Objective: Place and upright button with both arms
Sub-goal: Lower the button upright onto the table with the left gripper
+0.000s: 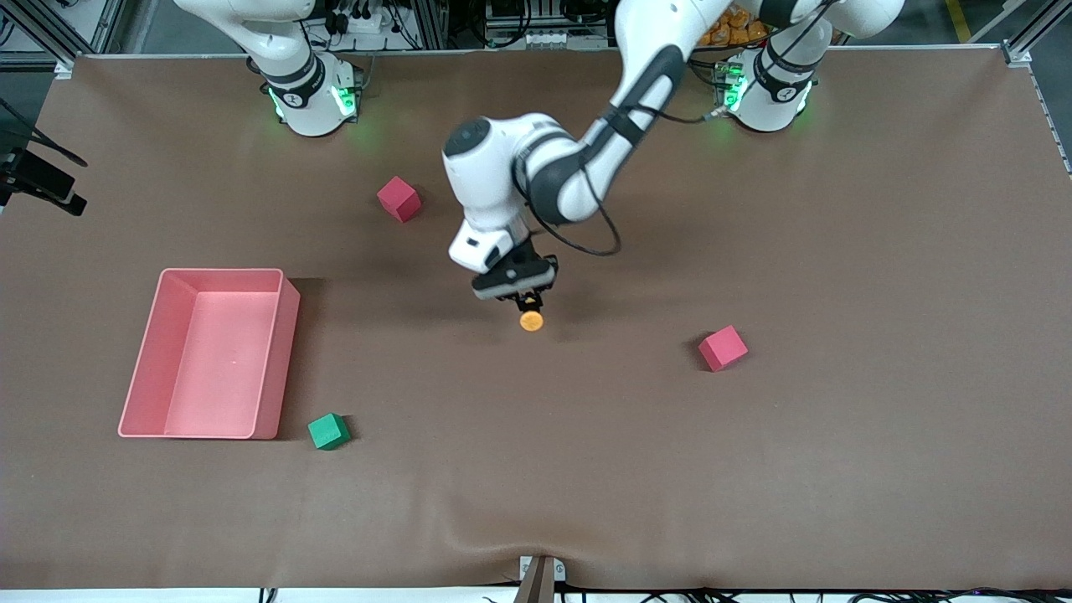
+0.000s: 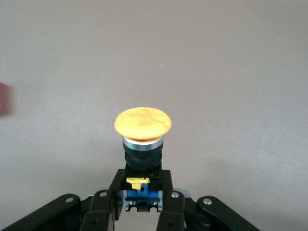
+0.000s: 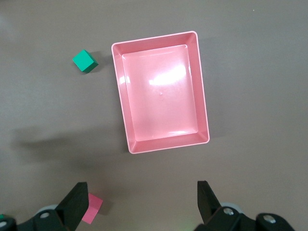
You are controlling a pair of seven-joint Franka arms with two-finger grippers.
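The button has a round orange cap on a black body with blue and yellow bits at its base. My left gripper is shut on that base, low over the middle of the table. In the left wrist view the button sticks out past the left gripper, cap pointing away from the fingers. The button is clear of the table. My right gripper is open and empty, high over the table beside the pink bin; it is at the left edge of the front view.
The pink bin lies toward the right arm's end. A green cube sits beside its nearer corner. One red cube lies near the right arm's base, another red cube toward the left arm's end.
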